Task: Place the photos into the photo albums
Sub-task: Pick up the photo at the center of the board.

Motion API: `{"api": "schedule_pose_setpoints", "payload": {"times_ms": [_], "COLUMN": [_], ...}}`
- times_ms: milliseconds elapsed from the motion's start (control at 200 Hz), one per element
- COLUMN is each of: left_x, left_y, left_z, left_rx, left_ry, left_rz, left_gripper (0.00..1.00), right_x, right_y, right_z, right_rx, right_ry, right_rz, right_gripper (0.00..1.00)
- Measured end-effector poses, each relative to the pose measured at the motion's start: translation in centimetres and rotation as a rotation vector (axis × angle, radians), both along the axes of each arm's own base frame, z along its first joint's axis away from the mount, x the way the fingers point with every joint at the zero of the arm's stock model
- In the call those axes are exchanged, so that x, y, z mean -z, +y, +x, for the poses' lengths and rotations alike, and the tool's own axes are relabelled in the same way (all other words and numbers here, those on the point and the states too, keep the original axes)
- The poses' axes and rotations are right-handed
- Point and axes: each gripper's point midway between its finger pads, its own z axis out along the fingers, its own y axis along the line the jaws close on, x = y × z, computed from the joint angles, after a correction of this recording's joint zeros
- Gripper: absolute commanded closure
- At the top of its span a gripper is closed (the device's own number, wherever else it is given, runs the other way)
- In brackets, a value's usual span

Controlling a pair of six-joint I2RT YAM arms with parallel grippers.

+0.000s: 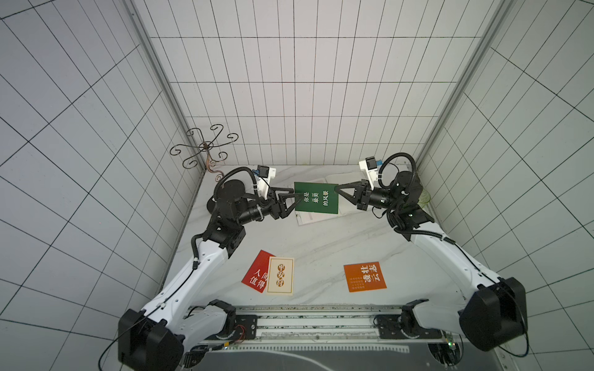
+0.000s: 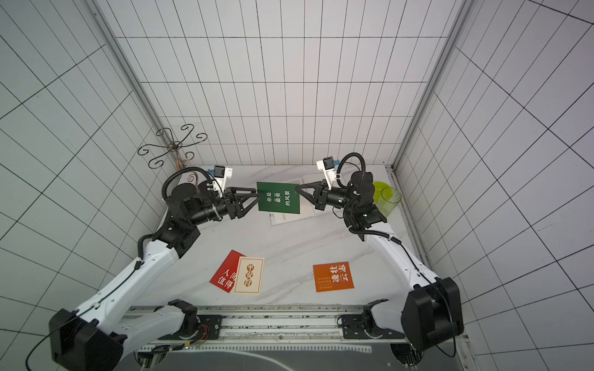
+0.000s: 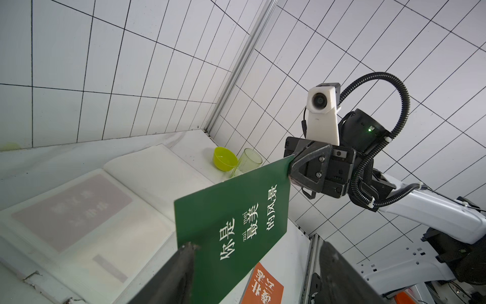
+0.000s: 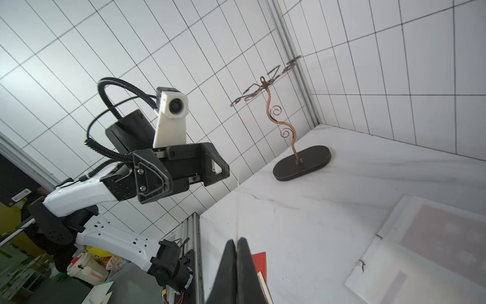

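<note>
White gridded walls box in a marble-look tabletop (image 1: 321,244). The nearest things on it lie well short of both claws: a red card (image 1: 255,273) with a cream card (image 1: 280,276) overlapping its edge, and an orange card (image 1: 364,277) lying apart on the right claw's side. Further in, the dark green card (image 1: 316,197) hangs in the air between the claws. The right gripper (image 1: 337,189) is pressed together on one corner of it. The left gripper (image 1: 297,196) stands spread at the opposite edge, one finger (image 3: 184,263) touching or just beside the card; I cannot tell which. Lower down and further back than the card lies the open photo album (image 3: 147,168), white pages up

The main risk, as I judge it, is that single corner pinch: the card can pivot, sag or slip out, or it can meet the page askew and rest on top instead of sliding in. The spread left finger could also nudge the card if that arm backs off. Past the right claw, by its arm, stand a yellow-green cup (image 3: 224,159) and a clear green tumbler (image 3: 248,162), which a wide elbow swing could topple. Beyond the left claw, the metal stand (image 4: 289,131) in the corner looks safely apart
</note>
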Motion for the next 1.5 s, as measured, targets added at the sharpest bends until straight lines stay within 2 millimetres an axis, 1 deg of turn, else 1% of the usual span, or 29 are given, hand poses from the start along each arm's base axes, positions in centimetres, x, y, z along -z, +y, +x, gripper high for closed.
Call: {"api": "schedule_pose_setpoints", "payload": {"times_ms": [65, 150, 245, 370, 455, 575, 635, 675, 720, 775, 850, 1009, 1049, 1139, 1199, 1244, 1279, 1429, 1499], "left_x": [-0.1, -0.1, 0.0, 0.1, -0.1, -0.6, -1.0, -1.3, -1.5, -1.8, -2.0, -2.3, -2.4, -2.7, -2.9, -3.0, -3.1, -3.6, -4.0], "left_y": [0.1, 0.5, 1.0, 1.1, 0.9, 0.5, 0.3, 0.2, 0.1, -0.1, -0.3, -0.5, -0.6, -0.6, -0.6, -0.6, -0.6, -0.5, -0.5], "left_z": [0.1, 0.4, 0.6, 0.6, 0.3, -0.5, -0.9, -1.2, -1.5, -1.8, -2.1, -2.6, -2.7, -2.9, -3.0, -3.1, -3.1, -3.1, -3.1], "left_rx": [-0.002, -0.016, -0.030, -0.033, -0.010, 0.045, 0.074, 0.092, 0.110, 0.133, 0.160, 0.200, 0.207, 0.220, 0.225, 0.226, 0.227, 0.226, 0.221], "left_ry": [-0.001, 0.002, 0.009, 0.016, 0.014, 0.001, -0.009, -0.016, -0.016, -0.025, -0.024, -0.030, -0.030, -0.037, -0.042, -0.041, -0.042, -0.043, -0.046], "left_rz": [-0.004, -0.007, -0.012, -0.021, -0.040, -0.068, -0.081, -0.089, -0.096, -0.102, -0.110, -0.116, -0.118, -0.125, -0.130, -0.134, -0.138, -0.155, -0.165], "left_gripper": [0.26, 0.27, 0.27, 0.30, 0.33, 0.41, 0.47, 0.53, 0.62, 0.77, 1.00, 1.00, 1.00, 1.00, 1.00, 1.00, 1.00, 1.00, 1.00], "right_x": [-1.0, -1.8, -2.3, -2.6, -2.7, -3.0, -3.2, -3.2, -3.3, -3.2, -3.0, -2.9, -2.9, -2.9, -2.9, -2.9, -2.8, -2.7, -2.6], "right_y": [0.0, 0.0, 0.0, -0.1, -0.1, 0.0, 0.0, 0.1, 0.2, 0.2, 0.3, 0.4, 0.4, 0.4, 0.4, 0.4, 0.4, 0.4, 0.6], "right_z": [-0.4, -0.9, -1.3, -1.7, -1.8, -2.3, -2.5, -2.6, -2.7, -2.7, -2.6, -2.5, -2.5, -2.6, -2.6, -2.7, -2.6, -2.6, -2.7], "right_rx": [-0.020, -0.037, -0.051, -0.064, -0.074, -0.105, -0.125, -0.138, -0.149, -0.163, -0.175, -0.182, -0.183, -0.187, -0.190, -0.192, -0.193, -0.193, -0.198], "right_ry": [-0.023, -0.040, -0.051, -0.064, -0.064, -0.065, -0.066, -0.065, -0.061, -0.053, -0.043, -0.033, -0.032, -0.029, -0.028, -0.028, -0.026, -0.024, -0.023], "right_rz": [0.026, 0.045, 0.056, 0.061, 0.061, 0.071, 0.078, 0.083, 0.087, 0.089, 0.090, 0.093, 0.093, 0.094, 0.092, 0.092, 0.092, 0.089, 0.087], "right_gripper": [1.00, 1.00, 1.00, 1.00, 1.00, 1.00, 1.00, 1.00, 1.00, 1.00, 1.00, 1.00, 0.91, 0.64, 0.54, 0.50, 0.48, 0.48, 0.50]}}
